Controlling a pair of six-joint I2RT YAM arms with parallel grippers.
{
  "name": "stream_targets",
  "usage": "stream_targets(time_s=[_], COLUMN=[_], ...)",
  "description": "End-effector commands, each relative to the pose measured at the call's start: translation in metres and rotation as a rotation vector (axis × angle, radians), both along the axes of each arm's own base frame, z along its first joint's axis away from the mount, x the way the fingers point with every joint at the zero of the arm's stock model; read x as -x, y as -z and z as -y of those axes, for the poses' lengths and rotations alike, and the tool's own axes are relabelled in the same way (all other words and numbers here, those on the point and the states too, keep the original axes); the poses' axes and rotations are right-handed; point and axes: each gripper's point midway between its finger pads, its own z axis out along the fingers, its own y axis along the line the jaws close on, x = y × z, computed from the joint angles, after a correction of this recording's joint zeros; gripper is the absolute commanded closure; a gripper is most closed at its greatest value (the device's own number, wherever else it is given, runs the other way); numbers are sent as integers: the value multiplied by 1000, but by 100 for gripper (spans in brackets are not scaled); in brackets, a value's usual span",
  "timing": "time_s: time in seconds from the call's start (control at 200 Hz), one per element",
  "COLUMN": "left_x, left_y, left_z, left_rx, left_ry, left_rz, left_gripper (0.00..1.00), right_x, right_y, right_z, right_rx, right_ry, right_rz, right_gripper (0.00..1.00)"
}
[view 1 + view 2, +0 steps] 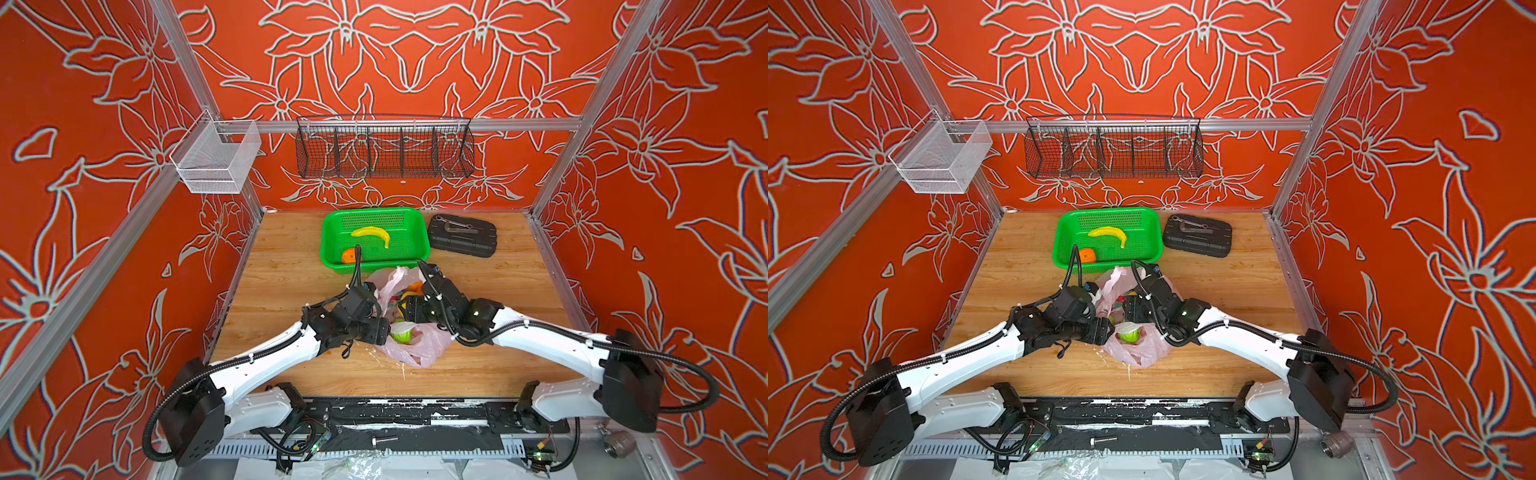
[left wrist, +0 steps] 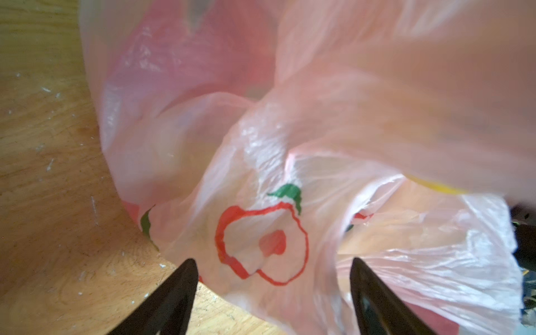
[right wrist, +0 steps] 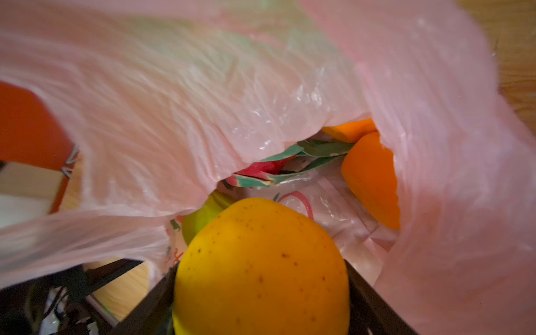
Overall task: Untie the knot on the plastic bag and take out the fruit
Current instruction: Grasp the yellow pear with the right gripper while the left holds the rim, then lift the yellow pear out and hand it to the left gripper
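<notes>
Reaching into the open mouth of the plastic bag (image 1: 419, 347), the right gripper (image 3: 261, 266) presses its two black fingers against opposite sides of the yellow fruit (image 3: 255, 243). The grip is wide because the round fruit fills the gap between them. Just beyond that fruit, deeper in the bag, lie oranges (image 3: 371, 179), a dragon fruit (image 3: 261, 171) and, tucked beside one fingertip, a green fruit (image 3: 200, 217). The yellow one is probably taken first because it sits nearest the opening. No tied knot shows in any view and the mouth gapes, so the untying looks done. The left gripper (image 2: 272, 260) stands open, fingers apart, with the bag's printed film directly ahead of and partly between its tips. Nothing is pinched, and it seems posted at the bag's side to steady the flimsy plastic so it does not ride up with the fruit. Well beyond both grippers, across the wooden table (image 1: 291, 291), the green basket (image 1: 330, 239) holds a banana (image 1: 372, 235) and a single orange (image 1: 348, 256), which suggests the fruit goes there.
</notes>
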Motion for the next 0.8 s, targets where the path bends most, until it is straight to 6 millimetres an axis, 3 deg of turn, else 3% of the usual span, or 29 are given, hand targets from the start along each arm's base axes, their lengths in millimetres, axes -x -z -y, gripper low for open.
stream_targets(time_s=[0.0, 0.18, 0.2, 0.41, 0.611, 0.796], left_x=[-3, -3, -1, -4, -13, -21], left_y=[-29, -60, -72, -119, -185, -235], left_z=[3, 4, 2, -1, 4, 28], left_rx=[28, 80, 100, 111, 120, 96], left_ry=[28, 74, 73, 115, 187, 351], left_rz=[86, 204, 237, 378, 606, 812], left_gripper=[18, 17, 17, 17, 14, 11], right_x=[7, 12, 12, 8, -11, -29], right_y=[-23, -56, -59, -90, -113, -136], right_z=[1, 22, 26, 57, 77, 80], right_rx=[-62, -91, -87, -98, -241, -438], right_ry=[-29, -7, 3, 105, 187, 202], right_rz=[52, 148, 158, 213, 136, 59], right_gripper=[30, 29, 30, 30, 32, 33])
